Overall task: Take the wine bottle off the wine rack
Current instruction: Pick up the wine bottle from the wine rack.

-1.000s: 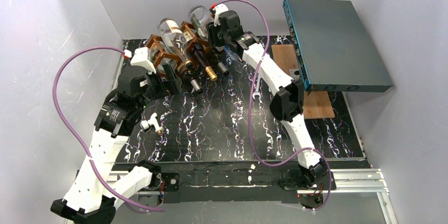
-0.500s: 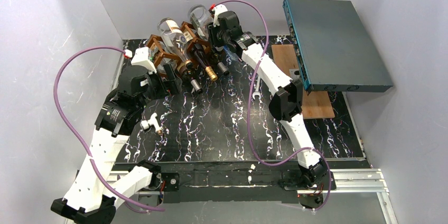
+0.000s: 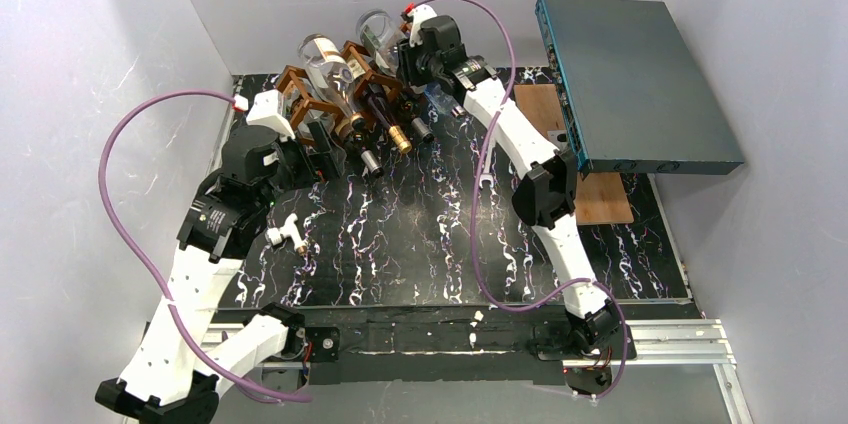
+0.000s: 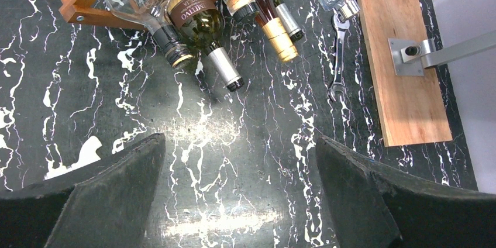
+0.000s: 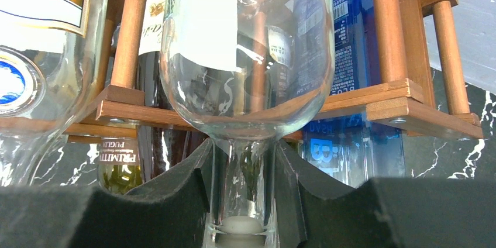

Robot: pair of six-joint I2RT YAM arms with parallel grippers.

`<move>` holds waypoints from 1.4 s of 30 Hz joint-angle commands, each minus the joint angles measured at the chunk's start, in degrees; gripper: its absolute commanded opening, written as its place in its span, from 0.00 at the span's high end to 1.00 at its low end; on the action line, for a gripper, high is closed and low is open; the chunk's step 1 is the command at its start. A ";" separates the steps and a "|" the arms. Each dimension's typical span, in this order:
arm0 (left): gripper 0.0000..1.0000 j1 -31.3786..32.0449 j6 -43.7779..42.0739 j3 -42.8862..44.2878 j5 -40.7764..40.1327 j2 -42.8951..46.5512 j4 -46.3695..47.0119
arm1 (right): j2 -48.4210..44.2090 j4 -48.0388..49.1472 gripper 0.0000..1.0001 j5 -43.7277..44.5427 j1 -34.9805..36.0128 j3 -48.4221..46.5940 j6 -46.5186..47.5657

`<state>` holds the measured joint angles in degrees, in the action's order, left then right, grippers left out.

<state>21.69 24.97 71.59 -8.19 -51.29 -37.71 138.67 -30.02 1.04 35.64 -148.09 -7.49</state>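
The reddish-brown wine rack [image 3: 318,99] stands at the back left of the black marble table and holds several bottles, necks toward me. My right gripper [image 3: 403,52] is shut on the neck of a clear glass wine bottle [image 3: 377,29] in the rack's upper right cell. In the right wrist view both pads [image 5: 193,189] clamp the clear neck [image 5: 243,183], and the bottle's body [image 5: 245,55] still rests on the rack's wooden bars [image 5: 374,104]. My left gripper [image 3: 322,149] is open and empty in front of the rack, above bare table [image 4: 240,189].
A gold-foiled dark bottle [image 4: 275,31], a silver-capped green bottle [image 4: 210,37] and a blue bottle [image 5: 351,78] lie in the rack. A wrench [image 4: 337,55] lies beside the flat wooden board [image 4: 403,66]. A grey box [image 3: 640,84] overhangs the right side.
My right gripper has just closed on the clear bottle's neck. The left arm has barely moved.
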 commanded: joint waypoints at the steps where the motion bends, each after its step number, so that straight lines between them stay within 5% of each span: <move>1: 0.01 -0.18 0.82 -0.71 0.87 1.01 0.79 | -7.37 3.83 0.99 -7.22 -1.38 -1.67 -2.63; 20: 0.01 -0.15 4.40 -1.71 5.03 -0.52 3.71 | -8.88 6.29 0.99 -15.67 -5.40 0.11 -10.44; 42: 0.01 -0.16 8.25 -3.37 8.18 -2.62 8.13 | -9.71 9.44 0.99 -13.41 -4.86 -3.28 -2.25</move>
<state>21.69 32.84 68.73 -0.56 -53.52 -31.05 136.22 -31.16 -12.32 30.52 -146.47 -13.04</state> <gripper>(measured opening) 0.995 0.448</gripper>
